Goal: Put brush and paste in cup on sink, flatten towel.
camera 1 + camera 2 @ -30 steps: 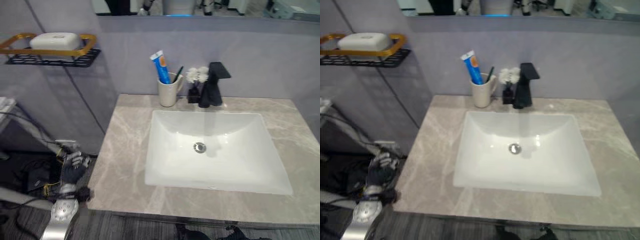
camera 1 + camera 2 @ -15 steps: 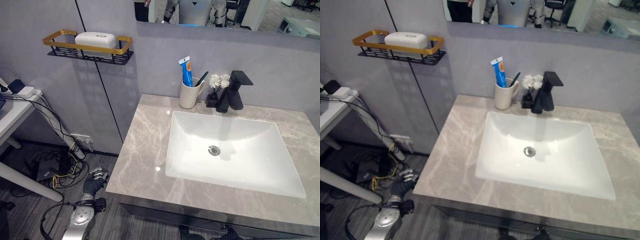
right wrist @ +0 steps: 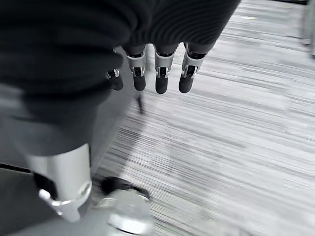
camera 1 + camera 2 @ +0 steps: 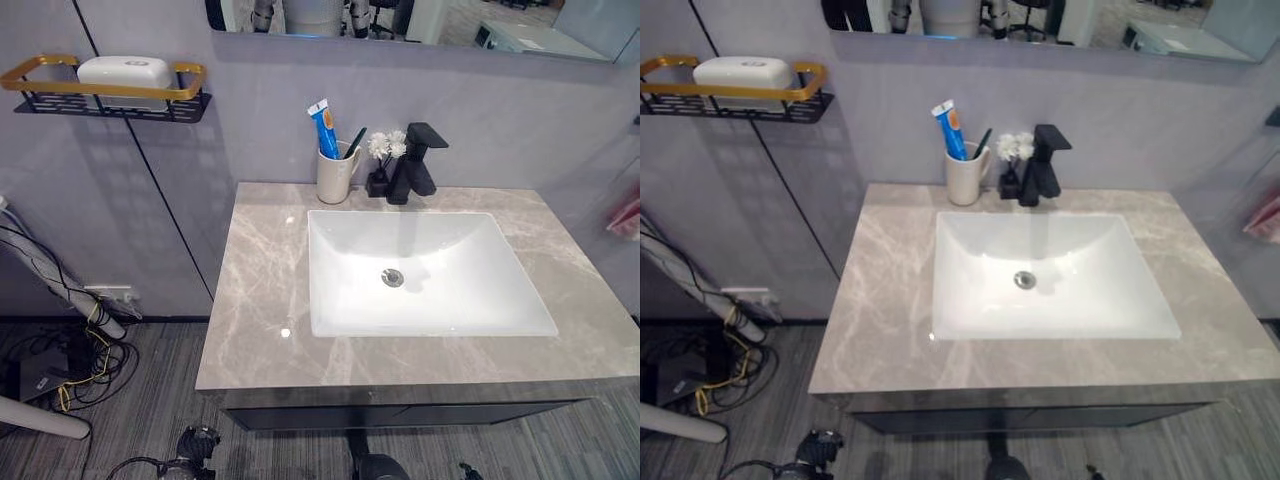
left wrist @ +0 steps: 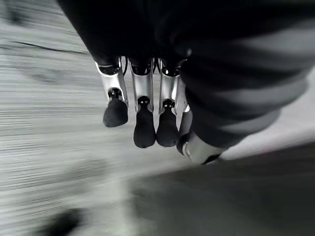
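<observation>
on the veined marble counter (image 4: 250, 300) a ceramic cup (image 4: 335, 178) holds blue paste tube (image 4: 323, 130) and brush (image 4: 355, 143); left hand (image 5: 142, 113) and right hand (image 3: 157, 73) hang with fingers relaxed, empty

Countertop (image 4: 255, 300): grey marble, with a white rectangular basin (image 4: 420, 275) set in it.
On countertop, back edge: cream cup (image 4: 335, 177), black faucet (image 4: 415, 165), small dark vase of white flowers (image 4: 382, 165) between them.
Wall shelf (image 4: 100, 90): gold rail, carries a white box.
</observation>
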Available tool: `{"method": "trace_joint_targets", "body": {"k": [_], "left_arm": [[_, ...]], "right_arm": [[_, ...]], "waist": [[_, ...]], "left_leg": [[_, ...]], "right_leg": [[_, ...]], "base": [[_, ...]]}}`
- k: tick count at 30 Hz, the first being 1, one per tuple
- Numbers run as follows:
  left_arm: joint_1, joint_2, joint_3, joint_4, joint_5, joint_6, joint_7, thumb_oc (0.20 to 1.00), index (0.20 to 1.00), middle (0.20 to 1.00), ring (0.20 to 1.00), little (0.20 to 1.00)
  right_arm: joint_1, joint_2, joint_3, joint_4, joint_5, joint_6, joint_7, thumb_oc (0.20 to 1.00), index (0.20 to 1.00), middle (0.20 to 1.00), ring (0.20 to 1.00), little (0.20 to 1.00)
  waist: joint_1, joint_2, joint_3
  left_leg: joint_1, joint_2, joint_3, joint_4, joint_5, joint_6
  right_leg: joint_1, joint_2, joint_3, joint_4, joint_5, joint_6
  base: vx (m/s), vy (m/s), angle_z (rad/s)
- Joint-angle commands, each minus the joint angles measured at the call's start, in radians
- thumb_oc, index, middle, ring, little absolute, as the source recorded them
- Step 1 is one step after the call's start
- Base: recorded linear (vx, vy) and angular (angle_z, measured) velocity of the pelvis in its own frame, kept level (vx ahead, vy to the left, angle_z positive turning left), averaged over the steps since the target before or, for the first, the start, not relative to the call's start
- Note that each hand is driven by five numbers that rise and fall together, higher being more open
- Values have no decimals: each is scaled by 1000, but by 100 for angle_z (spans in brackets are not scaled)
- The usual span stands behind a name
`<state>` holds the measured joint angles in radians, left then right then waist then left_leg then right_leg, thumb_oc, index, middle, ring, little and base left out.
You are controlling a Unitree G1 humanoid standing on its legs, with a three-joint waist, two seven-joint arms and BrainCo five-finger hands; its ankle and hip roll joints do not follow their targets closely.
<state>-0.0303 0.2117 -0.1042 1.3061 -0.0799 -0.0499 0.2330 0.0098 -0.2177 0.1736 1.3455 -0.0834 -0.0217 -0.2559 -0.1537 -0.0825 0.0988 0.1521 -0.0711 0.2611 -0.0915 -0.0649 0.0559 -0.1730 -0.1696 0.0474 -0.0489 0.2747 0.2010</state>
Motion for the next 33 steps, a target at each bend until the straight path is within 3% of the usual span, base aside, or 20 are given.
{"method": "trace_joint_targets", "body": {"k": [1, 2, 3, 5, 6, 10, 14, 16, 17, 18, 20, 22, 25, 27, 28, 29, 30, 31, 33], "left_arm": [[2, 20, -31, -15, 63, 12, -27, 667, 667, 667, 667, 667], [3, 24, -35, 7, 83, 18, -40, 959, 959, 959, 959, 959], [6, 30, -32, 16, 93, 22, -37, 1000, 1000, 1000, 1000, 1000], [8, 35, -30, 27, 101, 24, -42, 1000, 1000, 1000, 1000, 1000], [13, 43, -23, 49, 113, 37, -53, 1000, 1000, 1000, 1000, 1000], [21, 44, -24, 78, 143, 54, -77, 1000, 1000, 1000, 1000, 1000], [24, 33, -45, 90, 166, 58, -88, 1000, 1000, 1000, 1000, 1000], [23, 26, -61, 91, 182, 60, -90, 1000, 1000, 1000, 1000, 1000], [13, 32, -65, 76, 182, 55, -82, 1000, 1000, 1000, 1000, 1000], [9, 32, -66, 69, 177, 53, -78, 1000, 1000, 1000, 1000, 1000], [-5, 30, -75, 55, 170, 47, -66, 1000, 1000, 1000, 1000, 1000], [-27, 26, -101, 27, 168, 32, -51, 1000, 1000, 1000, 1000, 1000], [-55, 23, -147, 4, 187, 20, -45, 1000, 1000, 1000, 1000, 1000], [-80, 14, -187, -6, 207, 16, -42, 1000, 1000, 1000, 1000, 1000], [-100, 12, -208, -13, 205, 12, -29, 1000, 1000, 1000, 1000, 1000], [-105, 12, -222, -12, 208, 9, -28, 1000, 1000, 1000, 1000, 1000], [-105, 12, -222, -12, 208, 9, -28, 1000, 1000, 1000, 1000, 1000], [-100, 14, -233, -15, 209, 0, -20, 1000, 1000, 1000, 1000, 1000], [-101, 19, -232, -14, 214, -2, -20, 1000, 1000, 1000, 1000, 1000]], "right_arm": [[-9, 15, 58, 15, 54, -4, 17, 1000, 1000, 1000, 1000, 1000], [1, 18, 62, 10, 57, -8, 24, 1000, 1000, 1000, 1000, 1000], [14, 18, 70, 5, 57, -14, 32, 1000, 1000, 1000, 1000, 1000], [18, 19, 76, 4, 56, -16, 38, 1000, 1000, 1000, 1000, 1000], [28, 15, 80, 12, 53, -18, 57, 1000, 1000, 1000, 1000, 1000], [25, 7, 60, 30, 57, -8, 76, 1000, 1000, 1000, 1000, 1000], [9, -2, 36, 3, 102, -18, 83, 1000, 1000, 1000, 1000, 1000], [-3, -2, 37, -13, 113, -19, 90, 1000, 1000, 1000, 1000, 1000], [-11, 3, 51, -20, 101, -17, 88, 1000, 1000, 1000, 1000, 1000], [-15, 4, 57, -21, 94, -17, 87, 1000, 1000, 1000, 1000, 1000], [-13, 4, 67, -20, 91, -18, 89, 1000, 1000, 1000, 1000, 1000], [-13, -5, 74, -13, 95, -20, 89, 1000, 1000, 1000, 1000, 1000], [-14, -21, 63, -4, 119, -27, 83, 1000, 1000, 1000, 1000, 1000], [-24, -34, 53, 0, 134, -31, 78, 1000, 1000, 1000, 1000, 1000], [-42, -54, 47, 12, 157, -39, 63, 1000, 1000, 1000, 1000, 1000], [-50, -63, 47, 19, 157, -41, 62, 1000, 1000, 1000, 1000, 1000], [-50, -63, 46, 19, 156, -41, 62, 1000, 1000, 1000, 1000, 1000], [-61, -77, 67, 33, 140, -48, 69, 1000, 1000, 1000, 1000, 1000], [-65, -82, 73, 30, 132, -50, 69, 1000, 1000, 1000, 1000, 1000]], "waist": [[-24, 8, 30], [-18, 11, 30], [-13, 13, 27], [-11, 12, 20], [1, 17, 15], [36, 27, 1], [38, 27, -15], [56, 20, -26], [77, 18, -33], [83, 19, -36], [78, 19, -38], [59, 26, -39], [42, 34, -25], [41, 38, -6], [69, 34, 14], [85, 32, 22], [85, 32, 20], [125, 28, 37], [134, 29, 42]], "left_leg": [[-24, 21, -34, 9, -27, 1], [-36, 34, -7, 10, -17, -1], [-50, 46, 18, 11, -7, -4], [-62, 52, 34, 6, 3, -7], [-80, 73, 72, 6, 13, -7], [-112, 108, 154, 26, 26, -8], [-120, 101, 203, 34, 10, -2], [-139, 116, 266, 47, 12, -5], [-147, 140, 324, 61, 26, -19], [-148, 154, 335, 65, 33, -26], [-151, 177, 353, 72, 52, -44], [-145, 219, 378, 62, 96, -76], [-148, 243, 329, 73, 110, -99], [-168, 251, 249, 120, 103, -117], [-214, 213, 38, 169, 90, -103], [-235, 176, -84, 191, 65, -96], [-239, 176, -85, 192, 67, -96], [-261, 68, -317, 260, 11, -77], [-271, 53, -350, 272, 10, -70]], "right_leg": [[-36, 15, -6, 114, -53, 5], [-26, 28, -55, 152, -104, -15], [-8, 38, -98, 186, -151, -31], [4, 47, -109, 193, -175, -39], [28, 56, -140, 252, -233, -49], [91, 4, -231, 279, -276, -61], [129, -1, -210, 323, -295, -36], [166, -25, -271, 288, -282, -33], [174, -52, -360, 232, -279, -39], [172, -56, -380, 218, -280, -42], [174, -39, -388, 184, -285, -49], [177, 12, -331, 140, -320, -70], [171, 59, -270, 136, -348, -94], [169, 82, -238, 135, -357, -107], [161, 108, -174, 122, -339, -131], [164, 119, -137, 117, -338, -134], [161, 119, -138, 116, -336, -134], [156, 150, -42, 119, -330, -139], [153, 159, -14, 118, -325, -139]], "base": [[-221, 65, -70], [-208, 58, -43], [-177, 20, -68], [-119, -13, -133], [-141, -39, -96], [-104, -51, -80], [-33, -9, -84], [-132, -160, -94], [-88, -264, -165], [-62, -303, -185], [-14, -286, -135], [34, -376, -76], [70, -285, -94], [57, -284, -79], [21, -305, -35], [-3, -241, -52], [71, -173, -184], [81, -121, -194], [69, -74, -169]]}}
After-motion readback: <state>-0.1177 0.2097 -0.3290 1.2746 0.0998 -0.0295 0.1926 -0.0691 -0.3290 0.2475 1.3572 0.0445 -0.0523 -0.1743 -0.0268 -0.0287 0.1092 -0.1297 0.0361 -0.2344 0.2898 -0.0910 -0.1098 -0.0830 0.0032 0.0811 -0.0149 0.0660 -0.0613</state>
